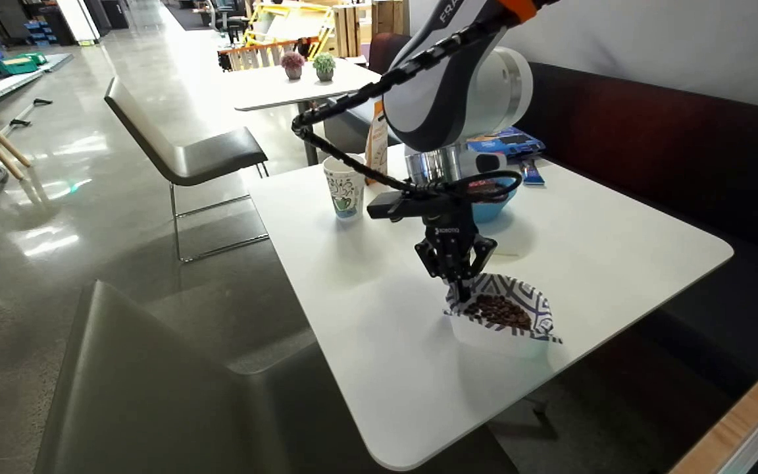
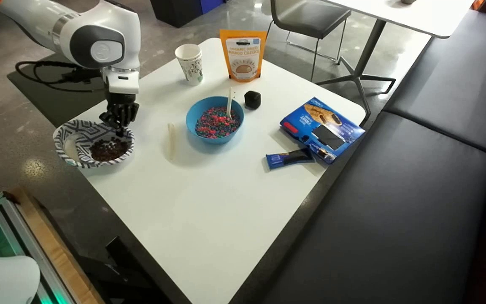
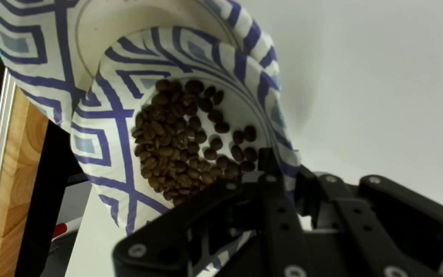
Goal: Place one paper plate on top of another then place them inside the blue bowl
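A paper plate with a blue-and-white pattern, deep like a bowl [image 3: 102,142], holds coffee beans [image 3: 175,142]. It also shows in an exterior view [image 2: 83,144]. It overlaps a similar second paper plate [image 3: 25,42], which shows to its left in an exterior view [image 2: 61,141]. My gripper [image 3: 287,169] has one finger inside and one outside the bean plate's rim, closed on it; the rim bends there. The gripper shows at that rim in both exterior views [image 1: 463,289] [image 2: 120,131]. The blue bowl [image 2: 209,104] stands mid-table; the arm partly hides it in an exterior view [image 1: 491,212].
The blue bowl holds colourful bits and a white spoon [image 2: 229,103]. Around it on the table stand a paper cup [image 2: 191,65], an orange mango bag [image 2: 243,57], a dark lump [image 2: 252,100], a blue box [image 2: 323,128], a blue wrapper [image 2: 289,158] and a pale strip [image 2: 171,141].
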You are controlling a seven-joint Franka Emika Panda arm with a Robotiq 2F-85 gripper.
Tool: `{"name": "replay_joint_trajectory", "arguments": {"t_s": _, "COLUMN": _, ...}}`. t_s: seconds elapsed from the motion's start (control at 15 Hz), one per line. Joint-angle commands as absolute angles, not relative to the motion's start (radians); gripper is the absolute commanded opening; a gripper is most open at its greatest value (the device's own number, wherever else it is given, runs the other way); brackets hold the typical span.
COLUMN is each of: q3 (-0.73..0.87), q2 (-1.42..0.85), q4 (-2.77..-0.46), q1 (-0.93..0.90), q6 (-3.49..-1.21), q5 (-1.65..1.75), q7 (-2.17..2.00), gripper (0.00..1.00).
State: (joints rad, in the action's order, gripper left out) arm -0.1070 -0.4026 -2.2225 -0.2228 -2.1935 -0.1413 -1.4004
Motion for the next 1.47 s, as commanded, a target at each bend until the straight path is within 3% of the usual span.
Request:
{"name": "replay_joint_trajectory", "arguments": {"t_s": 0.0, "q3": -0.097, "q2": -0.427, "q4": -2.194, "q1": -0.258, "q6": -2.204, "q5": -0.139, "q7": -1.466, "gripper": 0.02}}
{"name": "replay_joint_trajectory", "arguments": {"t_s": 1.4, "q3": -0.089, "q2": -0.318, "q4": -2.185, "q1": -0.283, "q6": -2.091, "q5": -0.018, "q7": -1.683, "gripper": 0.02}}
